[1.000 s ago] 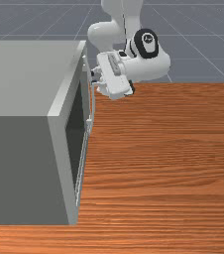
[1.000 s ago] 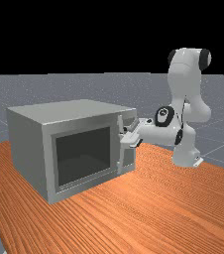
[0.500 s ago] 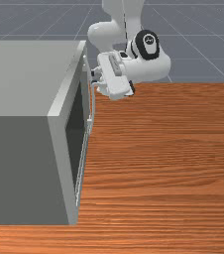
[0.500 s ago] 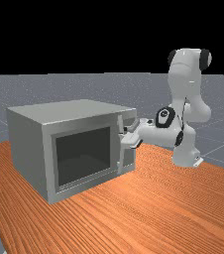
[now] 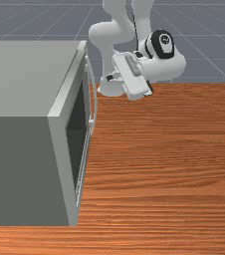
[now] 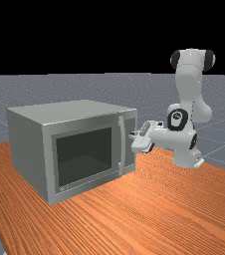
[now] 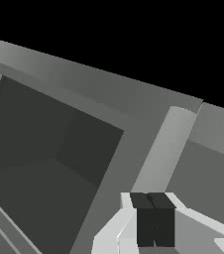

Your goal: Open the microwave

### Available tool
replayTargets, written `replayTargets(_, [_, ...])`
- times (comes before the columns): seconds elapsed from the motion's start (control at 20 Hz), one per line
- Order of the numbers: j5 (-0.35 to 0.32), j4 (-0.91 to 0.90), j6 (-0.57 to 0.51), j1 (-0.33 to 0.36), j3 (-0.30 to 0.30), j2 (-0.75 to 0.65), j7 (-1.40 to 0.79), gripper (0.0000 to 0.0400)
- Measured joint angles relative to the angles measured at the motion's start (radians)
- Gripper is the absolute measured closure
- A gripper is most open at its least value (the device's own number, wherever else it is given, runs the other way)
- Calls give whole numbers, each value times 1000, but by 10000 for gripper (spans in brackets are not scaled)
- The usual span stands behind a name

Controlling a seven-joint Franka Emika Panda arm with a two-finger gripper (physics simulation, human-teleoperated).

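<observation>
The grey microwave (image 5: pixel 25 79) stands at the front view's left, its dark-windowed door (image 6: pixel 84 154) flush with the body. A long upright handle (image 6: pixel 123 149) runs along the door's edge. My gripper (image 5: pixel 110 77) is off the handle, a short gap to the front view's right of it; in the far view the gripper (image 6: pixel 133 135) points at the handle's upper half. In the wrist view the gripper (image 7: pixel 154 221) has its dark pads pressed together with nothing between them, and the handle (image 7: pixel 166 149) lies beyond the fingers.
The wooden table (image 5: pixel 169 164) extends in front of the door and to the front view's right. A control panel (image 6: pixel 130 139) is beside the handle. The arm's base (image 6: pixel 186 157) stands at the far view's right.
My hand has backed off the handle toward the front view's right and tilted. The fingers, spread at the handle before, are now together. The microwave door looks unmoved.
</observation>
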State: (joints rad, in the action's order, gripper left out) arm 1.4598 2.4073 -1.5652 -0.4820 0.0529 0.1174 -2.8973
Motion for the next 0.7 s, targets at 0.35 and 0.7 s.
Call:
replayTargets(0.35, [0, 4, 6, -33, -30, 7, 0, 400])
replayTargets(0.7, [-12, -17, -7, -71, -64, 18, 0, 400])
